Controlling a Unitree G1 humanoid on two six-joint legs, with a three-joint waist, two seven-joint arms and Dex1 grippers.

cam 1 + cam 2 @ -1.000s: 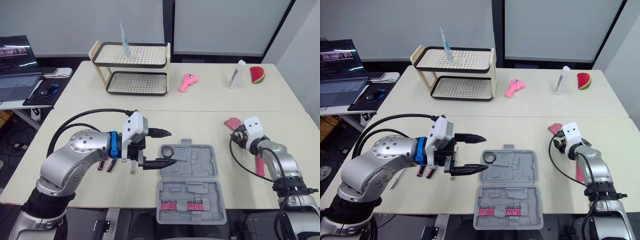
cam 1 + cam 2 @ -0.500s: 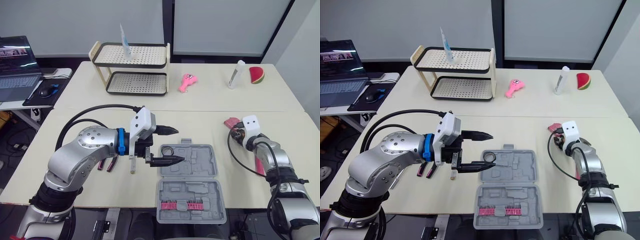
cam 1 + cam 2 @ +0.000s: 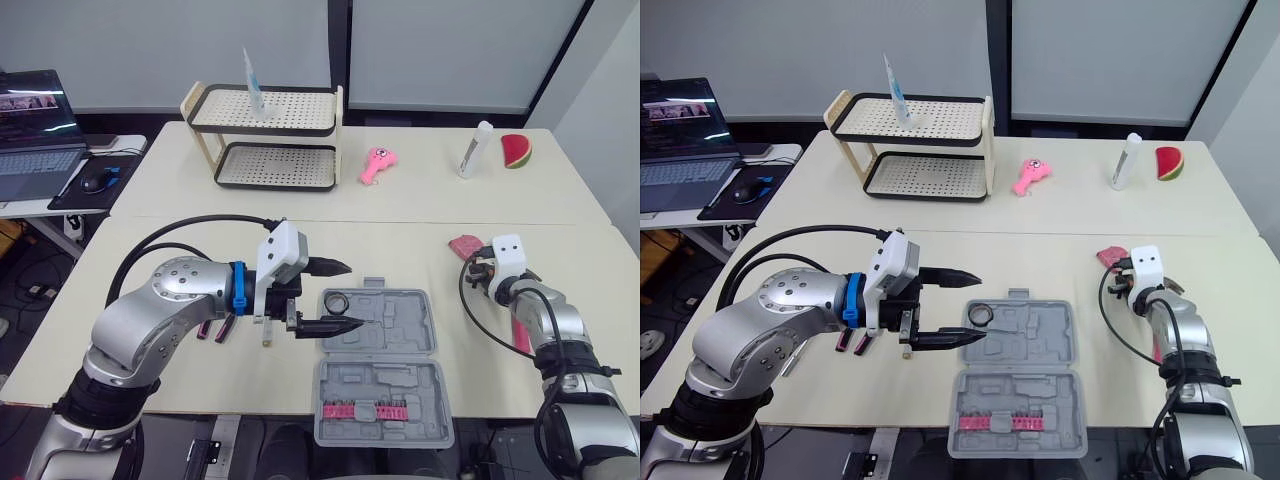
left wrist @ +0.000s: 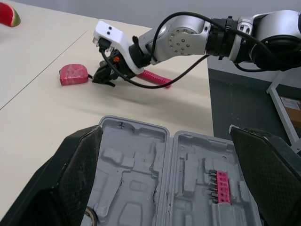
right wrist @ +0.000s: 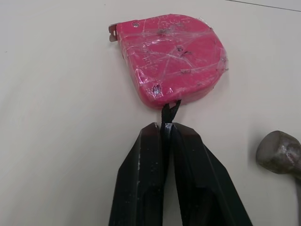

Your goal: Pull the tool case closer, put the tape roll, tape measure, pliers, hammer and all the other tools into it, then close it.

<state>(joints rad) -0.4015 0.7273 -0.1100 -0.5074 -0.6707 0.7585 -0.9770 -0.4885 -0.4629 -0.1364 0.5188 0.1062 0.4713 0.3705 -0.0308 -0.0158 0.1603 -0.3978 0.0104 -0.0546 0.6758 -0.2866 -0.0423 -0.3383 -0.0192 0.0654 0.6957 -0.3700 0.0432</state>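
The grey tool case (image 3: 395, 345) lies open near the table's front edge, with a row of pink bits (image 3: 362, 409) in its near half. A black tape roll (image 3: 334, 301) sits in its far left corner. My left gripper (image 3: 340, 295) hovers open over that corner, well above the roll. The pink tape measure (image 5: 174, 59) lies right of the case. My right gripper (image 5: 163, 129) is shut on its black strap (image 5: 168, 112). The hammer (image 3: 520, 330), with its pink handle, lies beside my right arm, and its head (image 5: 280, 155) is close to the gripper. The pliers (image 3: 212, 330) lie left of the case.
A two-tier rack (image 3: 265, 140), a pink toy (image 3: 376, 163), a white bottle (image 3: 472, 148) and a watermelon slice (image 3: 515, 150) stand on the far table. A laptop (image 3: 35, 130) sits on a side desk at the left. A small tool (image 3: 265, 335) lies by the left gripper.
My left gripper swung right over the case's left corner, then eased back a little to the left, staying open. The right gripper and tape measure have hardly moved.
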